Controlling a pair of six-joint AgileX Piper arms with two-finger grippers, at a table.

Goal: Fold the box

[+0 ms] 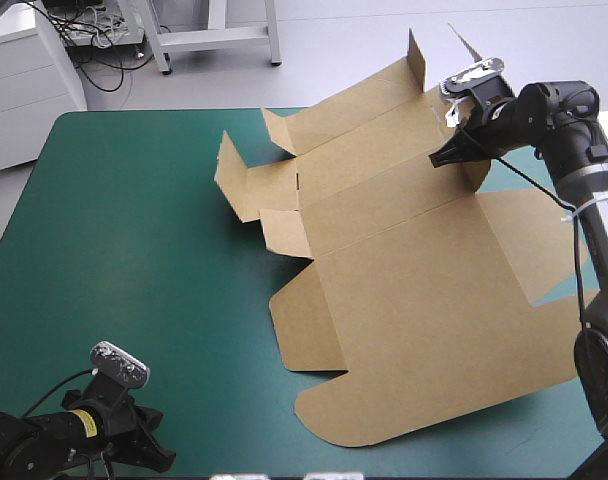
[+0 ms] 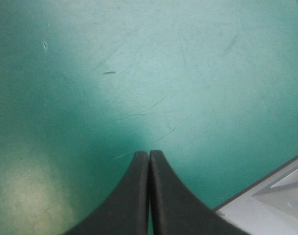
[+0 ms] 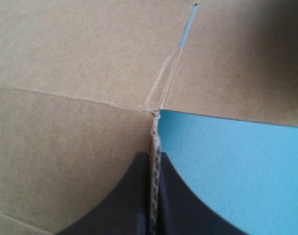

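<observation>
The box (image 1: 424,300) sprawls over the tabletop's (image 1: 134,250) right half, mostly flat, its far flaps raised. The right end effector (image 1: 436,158) pinches a flap's edge near the far right corner, seemingly to lift the box. The left end effector (image 2: 148,155) rests clenched and empty by the near left corner, out of the way.

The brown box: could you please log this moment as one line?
brown cut-board box mostly flat, far flaps raised | right gripper shut on box edge | left gripper shut, over teal-green table cover
</observation>
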